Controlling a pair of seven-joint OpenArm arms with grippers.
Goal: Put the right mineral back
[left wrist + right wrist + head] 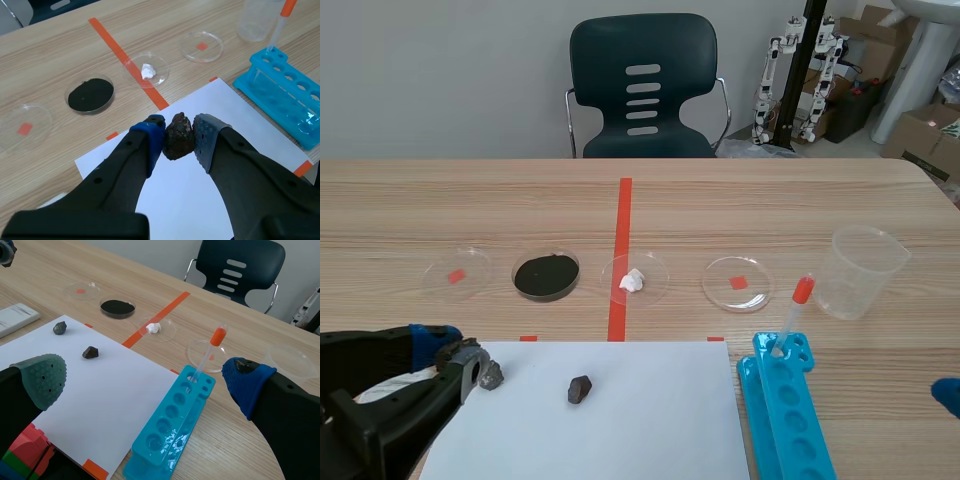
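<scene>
My left gripper (178, 134) is shut on a dark reddish-brown mineral (178, 136), held well above the white paper (175, 200). In the scene view this gripper (460, 352) is at the lower left. Two more minerals lie on the paper: a grey one (491, 376) near its far left corner and a dark brown one (580, 389) to its right. Beyond the paper stands a row of dishes: an empty one (457, 275), one with black powder (546, 275), one with a white lump (634, 279), and another empty one (738, 283). My right gripper (145, 375) is open over the table to the right of the blue tube rack.
A blue tube rack (785, 410) lies right of the paper with an orange-capped dropper (792, 315) standing in it. A clear plastic beaker (865, 270) stands behind it. A flat white object (15, 317) lies left of the paper. A dark chair (642, 90) is across the table.
</scene>
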